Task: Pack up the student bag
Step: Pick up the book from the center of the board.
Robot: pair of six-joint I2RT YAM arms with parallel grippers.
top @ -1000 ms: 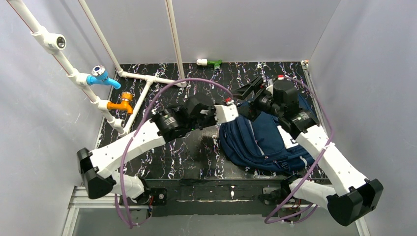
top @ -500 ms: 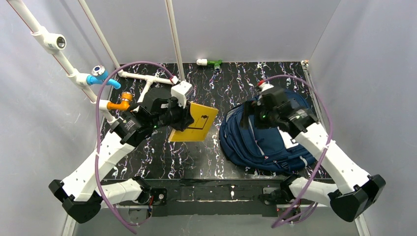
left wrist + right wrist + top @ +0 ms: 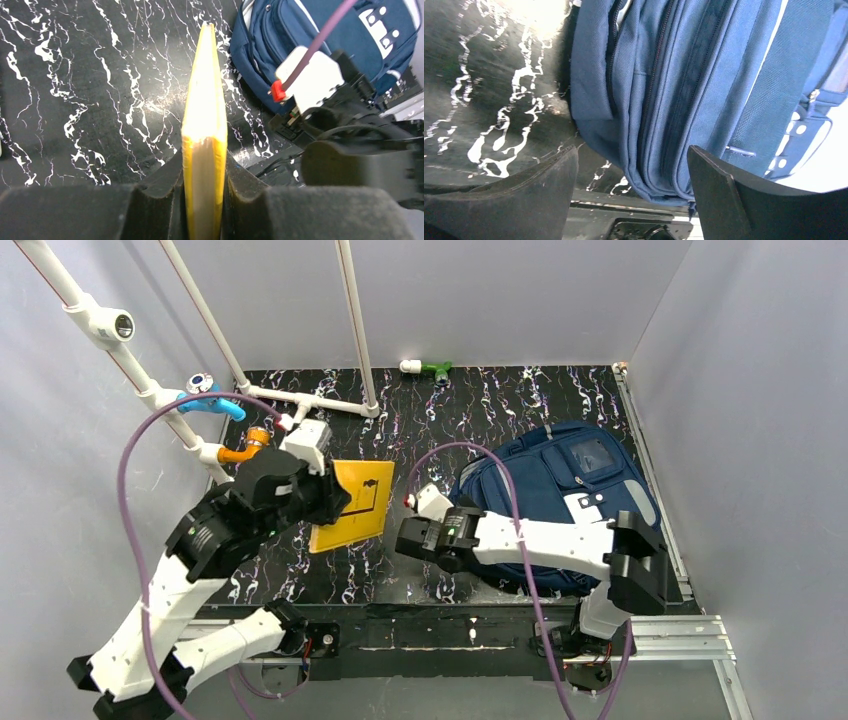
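Here the left gripper (image 3: 204,167) is clenched on the spine edge of a thin yellow book (image 3: 202,90), over the black marbled table (image 3: 75,100). The right gripper (image 3: 631,152) has its jaws spread wide and grasps nothing. The student bag (image 3: 560,465) lies on the table at 3 o'clock from the book, just beyond the right fingers.

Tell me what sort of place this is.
Probably a robotics lab test cell: plain grey partition walls box in a black white-veined tabletop, with a white plastic pipe frame rigged over it.
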